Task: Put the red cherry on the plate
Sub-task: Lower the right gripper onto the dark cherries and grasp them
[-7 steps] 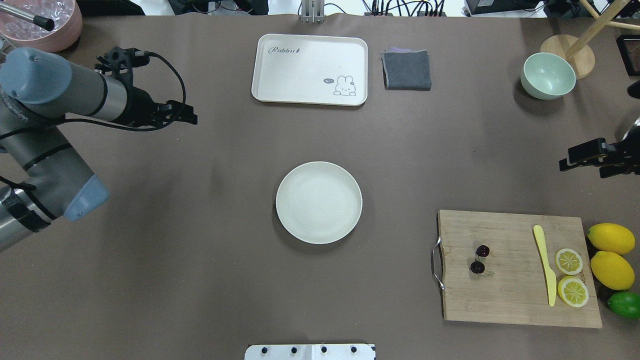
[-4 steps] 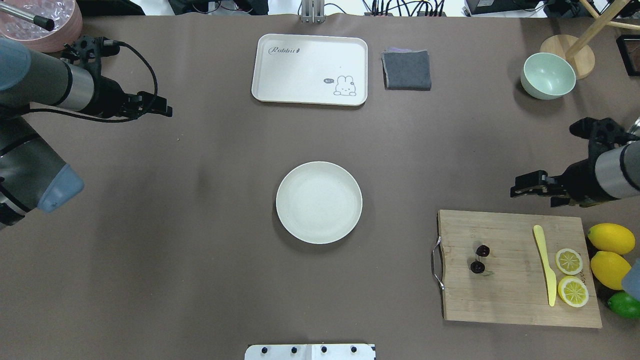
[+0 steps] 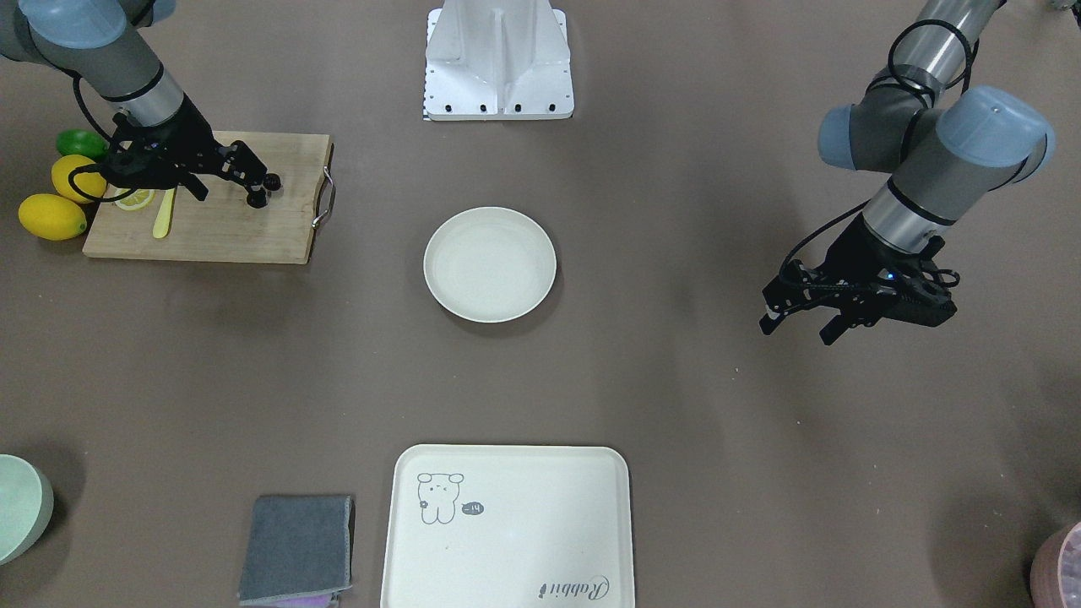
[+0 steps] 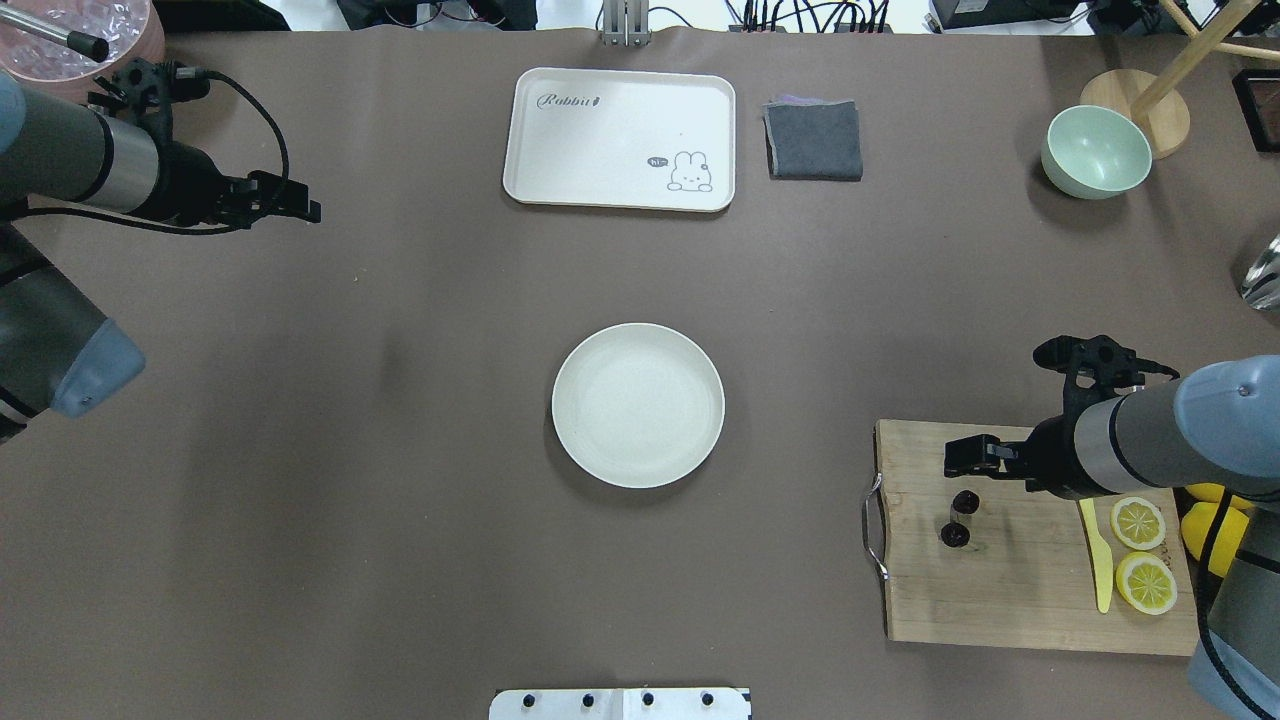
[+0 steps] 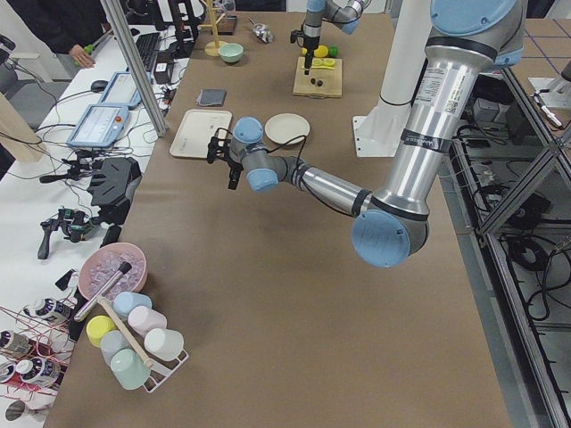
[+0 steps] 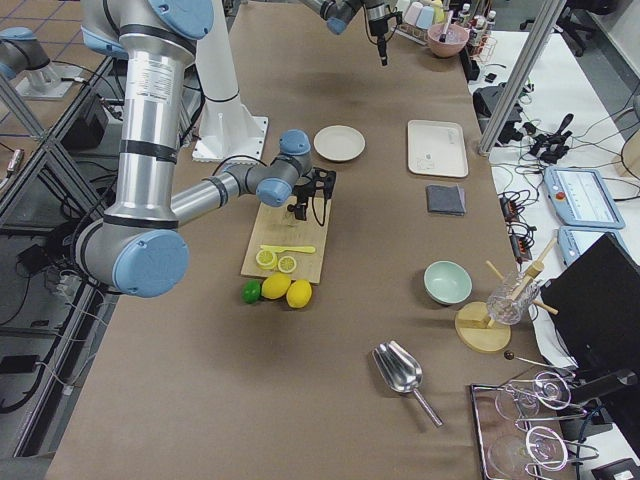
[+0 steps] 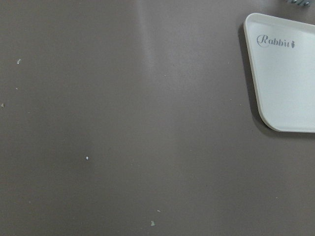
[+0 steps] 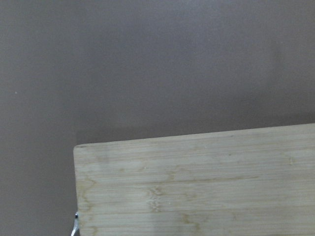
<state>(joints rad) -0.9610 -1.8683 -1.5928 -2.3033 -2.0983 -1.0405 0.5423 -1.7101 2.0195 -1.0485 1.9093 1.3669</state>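
Cherry (image 4: 955,535) is on the board (image 4: 1000,600), near its handle end. Both fruits lie flat with the stem between them, and nothing is touching it. Right tool (image 4: 957,460) hangs over the board's far edge, just beyond the cherry, fingers spread and holding nothing. Its height above the board is unclear from the top view, though the front view suggests it's low. Left tool (image 3: 795,328) is well away from the board, out past the plate. It's also spread and idle. Plate (image 4: 638,405) is bare, on the desk well off the board's handle end.

Handling, my read: the pair is tiny and light. The skins are glossy and round, so it will likely roll or squirt out of a flat pinch. Hard or soft, can't tell. Best hold is across one fruit at its widest, or on the stem where the two join. Either way the other fruit will dangle. Use low grip force and come down square over the board.
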